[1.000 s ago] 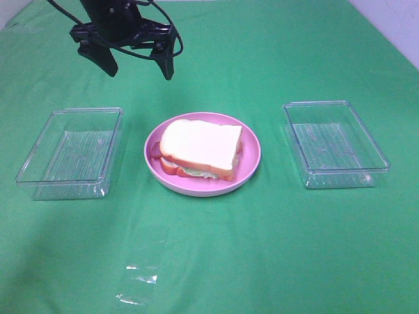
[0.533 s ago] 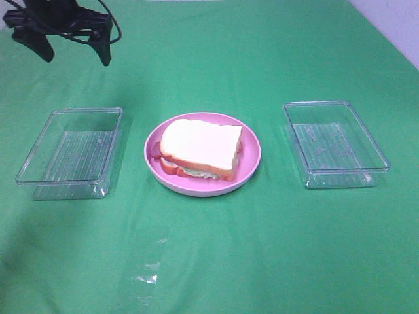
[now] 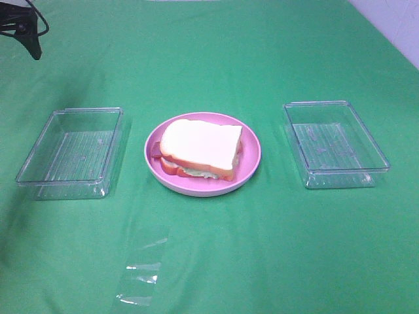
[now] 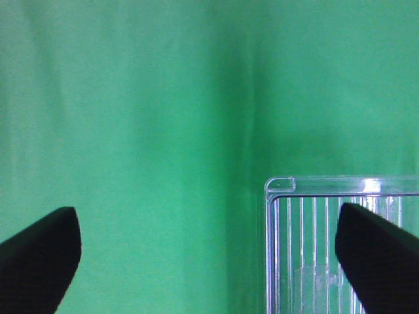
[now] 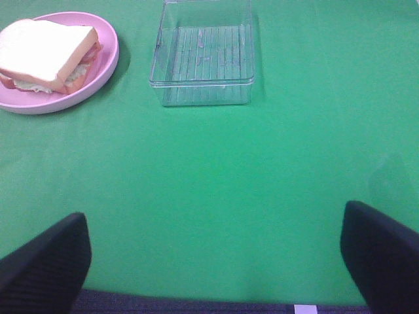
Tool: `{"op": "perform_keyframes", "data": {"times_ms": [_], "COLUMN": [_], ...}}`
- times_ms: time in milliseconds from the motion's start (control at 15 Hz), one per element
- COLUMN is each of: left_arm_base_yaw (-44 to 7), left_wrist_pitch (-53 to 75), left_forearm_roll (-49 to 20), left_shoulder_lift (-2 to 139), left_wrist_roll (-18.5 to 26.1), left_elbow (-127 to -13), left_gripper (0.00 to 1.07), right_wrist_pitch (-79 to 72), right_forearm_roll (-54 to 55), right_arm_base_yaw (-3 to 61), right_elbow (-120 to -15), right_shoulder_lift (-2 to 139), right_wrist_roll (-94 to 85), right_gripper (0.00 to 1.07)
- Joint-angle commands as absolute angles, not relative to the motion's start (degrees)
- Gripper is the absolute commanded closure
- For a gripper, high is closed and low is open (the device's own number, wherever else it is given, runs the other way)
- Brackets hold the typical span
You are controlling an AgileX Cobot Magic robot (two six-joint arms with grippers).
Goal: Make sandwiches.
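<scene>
Assembled sandwich sitting on the round pink plate, mid-cloth between two clear plastic trays. White bread slice on top, reddish bacon and pale lettuce peeking from the near edge, second slice underneath; long axis running roughly side to side across the plate in the high view. Cheese not discernible from here.

Left gripper spread wide, gripping nothing; only one dark fingertip showing at the far left corner of the high view. Below and between its fingers, green tablecloth and a corner of the left tray. From this gripper, sandwich lying forward toward the near side and off to the right, past that tray, well apart.

Right gripper likewise spread wide and empty, out of the high view. Ahead of it, the right tray; sandwich beyond and off to one side of that tray, also well apart.

Neither arm clearly nearer; judging by the wrist views, the right has the stack in direct sight, the left does not. Stack looking complete, so probably little left to do beyond withdrawal. Loose scrap of clear film lying on the near cloth, apart from everything.
</scene>
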State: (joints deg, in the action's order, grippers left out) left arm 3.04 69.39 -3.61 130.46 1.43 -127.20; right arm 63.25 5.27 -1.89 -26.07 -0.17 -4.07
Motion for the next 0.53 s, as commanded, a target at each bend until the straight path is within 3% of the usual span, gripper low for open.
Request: {"op": "perform_keyframes", "data": {"times_ms": [67, 200, 533], "left_arm_base_yaw": [3.04, 3.04, 3.04], "left_wrist_pitch": [75.57, 75.57, 75.57], "left_forearm_roll": [-6.7, -9.8, -9.11], "left_shoulder_lift": [129.14, 125.71, 107.03], "left_wrist_roll": [2.18, 2.41, 3.95], "left_elbow": [-125.65, -120.44, -97.92], "left_gripper": [0.09, 0.09, 0.09], "right_wrist_pitch": [63.03, 63.03, 63.03], "right_forearm_roll": [5.5, 5.5, 5.5], "right_arm_base_yaw": [-1.83, -1.83, -1.83], "right_elbow": [-25.9, -25.9, -25.9], "right_shoulder_lift": [-2.01, -2.01, -2.01], "right_wrist_roll": [-4.01, -4.01, -4.01], "right_gripper": [0.09, 0.09, 0.09]}}
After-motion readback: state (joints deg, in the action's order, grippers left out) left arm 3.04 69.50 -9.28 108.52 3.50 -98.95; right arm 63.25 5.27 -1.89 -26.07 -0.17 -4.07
